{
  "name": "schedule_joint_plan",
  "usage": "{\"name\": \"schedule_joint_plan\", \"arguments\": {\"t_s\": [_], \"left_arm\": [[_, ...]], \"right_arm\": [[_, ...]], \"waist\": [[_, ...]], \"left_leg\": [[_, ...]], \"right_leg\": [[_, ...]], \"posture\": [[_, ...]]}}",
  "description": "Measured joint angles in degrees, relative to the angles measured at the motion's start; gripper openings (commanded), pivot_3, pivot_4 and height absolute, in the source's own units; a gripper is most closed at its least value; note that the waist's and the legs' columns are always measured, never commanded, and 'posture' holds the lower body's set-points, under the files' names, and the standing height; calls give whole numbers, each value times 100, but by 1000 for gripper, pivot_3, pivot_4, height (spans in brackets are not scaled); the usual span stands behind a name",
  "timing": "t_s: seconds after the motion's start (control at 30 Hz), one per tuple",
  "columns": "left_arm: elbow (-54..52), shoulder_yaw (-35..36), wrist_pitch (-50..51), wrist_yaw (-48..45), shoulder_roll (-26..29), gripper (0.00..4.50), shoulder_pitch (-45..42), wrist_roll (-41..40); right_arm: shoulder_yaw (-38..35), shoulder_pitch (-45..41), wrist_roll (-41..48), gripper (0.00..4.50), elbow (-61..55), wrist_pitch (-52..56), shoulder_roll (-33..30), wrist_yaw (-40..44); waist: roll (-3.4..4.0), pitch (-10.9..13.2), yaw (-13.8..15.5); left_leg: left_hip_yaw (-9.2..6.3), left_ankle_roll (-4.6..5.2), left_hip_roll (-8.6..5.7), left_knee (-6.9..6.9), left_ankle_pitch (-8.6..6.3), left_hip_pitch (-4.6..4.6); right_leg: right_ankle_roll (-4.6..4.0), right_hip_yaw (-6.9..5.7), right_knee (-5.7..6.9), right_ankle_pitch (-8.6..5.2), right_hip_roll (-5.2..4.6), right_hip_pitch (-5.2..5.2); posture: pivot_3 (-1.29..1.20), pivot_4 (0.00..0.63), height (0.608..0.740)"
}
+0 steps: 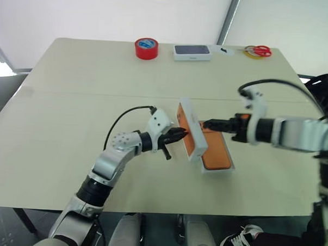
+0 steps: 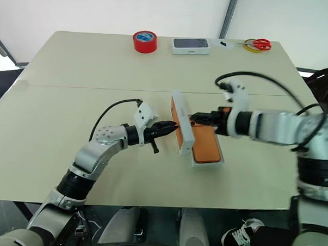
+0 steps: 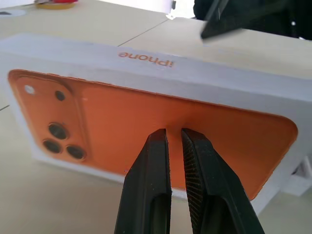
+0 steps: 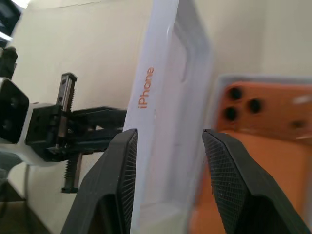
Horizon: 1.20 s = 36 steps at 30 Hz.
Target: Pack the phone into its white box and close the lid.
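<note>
Left jaws (image 1: 180,135) are together, nothing between them, tips pressed vs. the orange printed face of the lid (image 1: 189,129). In the left wrist view the two black fingers (image 3: 152,165) sit nearly touching, aimed at that printed phone picture. Judged purpose: they act as a prop/pusher so the lid, standing on its long edge, does not tip back toward the left arm.

Right jaws (image 1: 206,124) come in from the opp. side, standing apart, one finger on each side of the lid's upper edge; the right wrist view shows gaps btw. the pads (image 4: 126,163) and the white wall, so no firm clamp is visible. Likely they steady or guide the lid as it tilts down over the base.

The lid leans upright along the left edge of the white box (image 1: 223,168), which lies flat on the desk (image 1: 72,113) near centre-front. The phone (image 1: 214,153) rests inside the box, orange back up, camera lenses seen in the right wrist view. So the phone looks packed; closing is not yet done.

Count: 1 phone, 1 box base, 1 lid. At the desk's far edge, well apart: 1 red tape roll (image 1: 146,48), 1 other white box w/ dark top (image 1: 192,52), 1 pair of red-handled scissors (image 1: 259,50) lying on 1 yellowish tape ring (image 1: 250,52).
</note>
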Motion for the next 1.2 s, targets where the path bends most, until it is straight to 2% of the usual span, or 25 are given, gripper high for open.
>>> {"name": "schedule_joint_plan", "arguments": {"t_s": [0.03, 0.13, 0.23, 0.4, 0.63, 0.83, 1.0, 1.2], "left_arm": [[47, -4, -4, 1, -73, 521, -14, 7], [234, -124, -12, -6, -217, 521, -74, 35], [341, -156, -15, 9, -284, 521, -137, 66], [360, 229, 195, 221, -352, 521, -235, -49], [328, 977, 1175, 758, -142, 521, -445, -266], [823, 667, 1406, 845, -40, 521, -703, 17], [1425, 286, 1401, 668, -184, 521, -1069, 207], [1389, 8, 1466, 192, -149, 521, -1129, 241]], "right_arm": [[45, -14, -394, 2298, -2, 35, -140, 287], [227, -13, -1597, 1473, -2, -65, -325, 1214], [504, -12, -2632, 39, -157, -376, -417, 1960], [1506, 80, -4764, 39, -846, -1294, -498, 3146], [2358, 202, -6821, 39, -815, -2074, -382, 3928], [2477, 196, -7611, 39, -575, -2187, 10, 4420], [2486, 182, -7981, 39, -551, -2148, 259, 4787], [2367, 274, -8177, 39, -822, -1847, 289, 5022]], "waist": [[0, 0, 0], [1, 0, -7], [2, 0, 0], [2, 0, 1], [1, 0, 0], [1, 0, 11], [1, 0, 5], [1, 0, 3]], "left_leg": [[-2, 0, 3, 0, 0, 0], [1, 0, 5, 0, 0, 1], [2, 0, 4, 1, 0, -1], [3, 0, 3, 2, 0, -12], [5, -1, 0, 3, 0, -13], [5, -1, -4, 4, 1, -13], [5, -1, -6, 4, 1, -13], [3, -1, -3, 4, 1, -12]], "right_leg": [[0, -1, 0, 0, 5, 0], [0, 3, 2, 0, 5, -3], [1, 4, 3, 0, 5, -6], [12, 6, 3, 6, 3, -18], [17, 7, 6, 10, 2, -21], [18, 7, 7, 12, 0, -20], [19, 7, 7, 13, -2, -20], [18, 6, 13, 13, -2, -23]], "posture": [[0, 150, 736], [0, 150, 736], [0, 150, 736], [0, 150, 736], [0, 150, 736], [0, 150, 736], [0, 150, 736], [0, 150, 736]]}}
